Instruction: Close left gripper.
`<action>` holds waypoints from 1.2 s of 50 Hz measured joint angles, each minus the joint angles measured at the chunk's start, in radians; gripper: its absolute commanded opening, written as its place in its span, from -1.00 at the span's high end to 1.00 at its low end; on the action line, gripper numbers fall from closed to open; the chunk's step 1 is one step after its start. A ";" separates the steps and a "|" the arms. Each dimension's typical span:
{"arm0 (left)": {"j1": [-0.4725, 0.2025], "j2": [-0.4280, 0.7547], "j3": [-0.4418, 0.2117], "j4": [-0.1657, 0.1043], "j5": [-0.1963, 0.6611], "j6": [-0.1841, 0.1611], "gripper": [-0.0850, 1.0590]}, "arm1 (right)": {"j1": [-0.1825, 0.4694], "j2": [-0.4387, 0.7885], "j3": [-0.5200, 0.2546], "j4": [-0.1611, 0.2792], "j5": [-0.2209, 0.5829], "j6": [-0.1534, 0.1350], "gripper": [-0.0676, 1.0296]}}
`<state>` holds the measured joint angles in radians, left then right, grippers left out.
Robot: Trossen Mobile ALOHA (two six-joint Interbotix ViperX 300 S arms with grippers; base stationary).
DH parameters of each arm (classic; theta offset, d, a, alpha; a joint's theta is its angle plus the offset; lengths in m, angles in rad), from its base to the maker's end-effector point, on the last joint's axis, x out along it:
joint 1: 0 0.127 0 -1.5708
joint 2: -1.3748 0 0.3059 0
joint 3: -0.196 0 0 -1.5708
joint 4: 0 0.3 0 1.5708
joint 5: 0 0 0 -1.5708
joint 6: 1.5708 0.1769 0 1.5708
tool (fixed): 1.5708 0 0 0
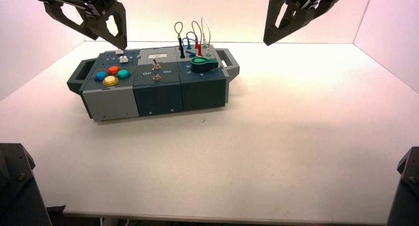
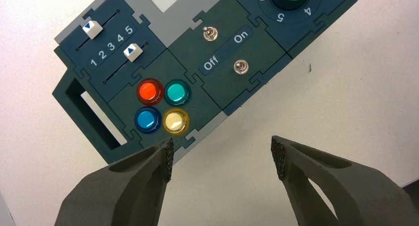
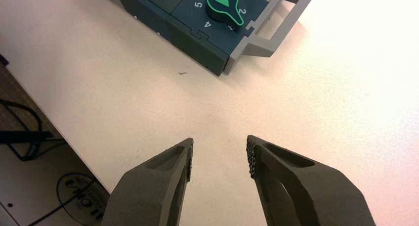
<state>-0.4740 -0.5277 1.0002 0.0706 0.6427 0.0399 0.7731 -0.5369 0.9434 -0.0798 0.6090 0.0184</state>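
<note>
My left gripper (image 1: 106, 30) hangs high above the back left of the box (image 1: 153, 95). In the left wrist view it (image 2: 222, 159) is open wide and empty, its fingers clear of the box's near edge by the yellow button (image 2: 176, 121). The red (image 2: 150, 91), green (image 2: 177, 92) and blue (image 2: 147, 119) buttons lie beside it. My right gripper (image 1: 279, 25) hangs high at the back right, apart from the box. In its wrist view it (image 3: 220, 154) is open and empty over bare table.
The box bears two white sliders (image 2: 92, 29) with numbers 1 to 5, two toggle switches (image 2: 211, 34) by "Off" and "On" lettering, a green knob (image 3: 225, 1) and looped wires (image 1: 195, 35). The white table (image 1: 276, 137) lies around it. Cables lie on the floor (image 3: 29, 137).
</note>
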 measured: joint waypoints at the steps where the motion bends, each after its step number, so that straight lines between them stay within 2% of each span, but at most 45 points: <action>1: 0.000 0.000 0.000 0.000 0.000 0.000 -0.92 | 0.000 0.000 0.000 0.000 -0.002 0.000 -0.17; 32: 0.000 0.000 0.000 0.002 -0.002 0.000 -0.90 | -0.002 0.000 0.000 -0.002 0.002 0.000 -0.17; 35: 0.000 -0.002 0.000 0.000 -0.002 0.000 -0.75 | 0.000 0.000 0.000 0.000 0.002 0.000 -0.17; 37: 0.000 -0.002 0.000 0.000 0.000 0.000 -0.46 | 0.000 0.000 0.000 -0.002 0.002 0.000 -0.17; 39: 0.000 -0.003 0.000 0.000 0.003 0.000 0.05 | 0.000 0.000 0.000 -0.002 0.002 0.000 -0.17; 40: 0.000 -0.003 0.000 0.000 0.005 0.000 0.22 | 0.000 0.000 0.000 0.000 0.002 0.000 -0.17; 42: 0.000 -0.008 0.000 0.000 0.011 0.000 0.91 | 0.000 0.000 0.000 -0.002 0.002 0.000 -0.17; 43: 0.000 -0.009 0.000 0.000 0.014 0.002 0.94 | 0.000 0.000 0.000 -0.002 0.002 0.000 -0.17; 45: 0.000 -0.014 0.000 0.000 0.021 0.003 0.85 | 0.000 0.000 0.000 0.000 0.002 0.000 -0.17; 47: 0.000 -0.021 -0.002 0.000 0.028 0.003 0.92 | 0.000 0.000 0.000 -0.002 0.002 0.000 -0.17; 60: 0.000 -0.044 -0.002 0.003 0.041 0.008 0.91 | 0.000 0.000 0.000 -0.002 0.002 0.000 -0.17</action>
<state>-0.4740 -0.5722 0.9986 0.0736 0.6842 0.0476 0.7731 -0.5369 0.9434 -0.0813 0.6105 0.0184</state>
